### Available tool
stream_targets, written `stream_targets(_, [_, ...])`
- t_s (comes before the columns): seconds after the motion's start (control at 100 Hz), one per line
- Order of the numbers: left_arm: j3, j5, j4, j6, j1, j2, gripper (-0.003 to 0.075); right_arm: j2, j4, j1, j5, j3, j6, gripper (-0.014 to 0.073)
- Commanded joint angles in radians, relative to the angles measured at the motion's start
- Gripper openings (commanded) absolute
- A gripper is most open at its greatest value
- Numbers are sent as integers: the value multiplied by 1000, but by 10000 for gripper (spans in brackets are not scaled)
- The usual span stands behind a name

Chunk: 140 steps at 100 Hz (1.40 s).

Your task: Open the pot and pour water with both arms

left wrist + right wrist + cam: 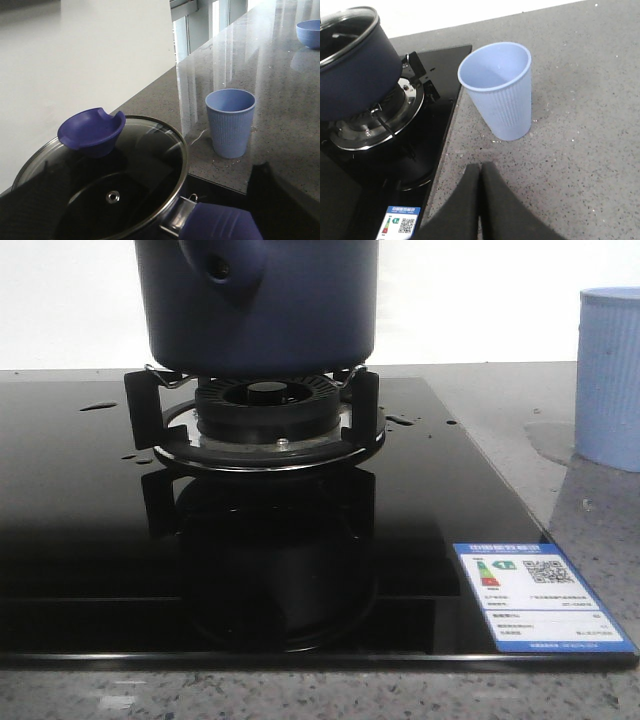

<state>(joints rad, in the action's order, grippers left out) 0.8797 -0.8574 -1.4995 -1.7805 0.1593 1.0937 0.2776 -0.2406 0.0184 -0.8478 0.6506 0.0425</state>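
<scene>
Pot: the dark navy pot (257,305) stands upright on the burner's support prongs, in the middle of the black hob; its stubby handle socket with a round hole faces the front camera.
Lid: a glass lid (107,185) with a metal rim sits on the pot, closed; a navy cupped knob (91,131) rises from its centre, and a small steam vent shows in the glass.
Pot handle: in the left wrist view a navy handle (220,225) sticks out from the rim on a metal bracket.
Burner: a black ring burner (265,410) with a chrome surround, directly under the pot.
Hob: glossy black glass (70,530), mirroring the pot; a few water drops near the burner; a blue and white energy label (540,597) on its near right corner.
Cup: a pale blue ribbed cup (500,90), upright and open, on the grey speckled worktop (590,150) just beside the hob's right edge, apart from the pot.
Bowl: a blue bowl (308,33) far off on the worktop, well apart from the rest.
Right tool: its two dark fingers (481,200) pressed together, nothing between them, over the worktop near the cup, not touching it.
Left tool: its two dark blurred fingers at the lower left and lower right of its own view, spread wide apart.
</scene>
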Motion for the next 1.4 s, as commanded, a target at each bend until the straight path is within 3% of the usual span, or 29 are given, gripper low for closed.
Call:
stream_targets(0.0, [63,12,-108,-23,11,39,662,20,1,-6,84,33,-13,-74])
stream_targets(0.46, [273,-128,-158,-58,15,346,662,20,1,-6,79,33,-13,-74])
stream_targets(0.78, [365,-88,-163,-75,89,462,662,20,1,-6,79,33,-13,-74])
stream_targets(1.07, [391,-64,-216,-75,97,506,659,20,1,-6,79,33,-13,-74])
stream_targets(1.16, [391,-82,-226,-75,99,515,615,20,1,-6,79,33,-13,-74])
stream_targets(1.39, [391,-107,-232,-75,101,517,375,20,1,-6,79,33,-13,-74])
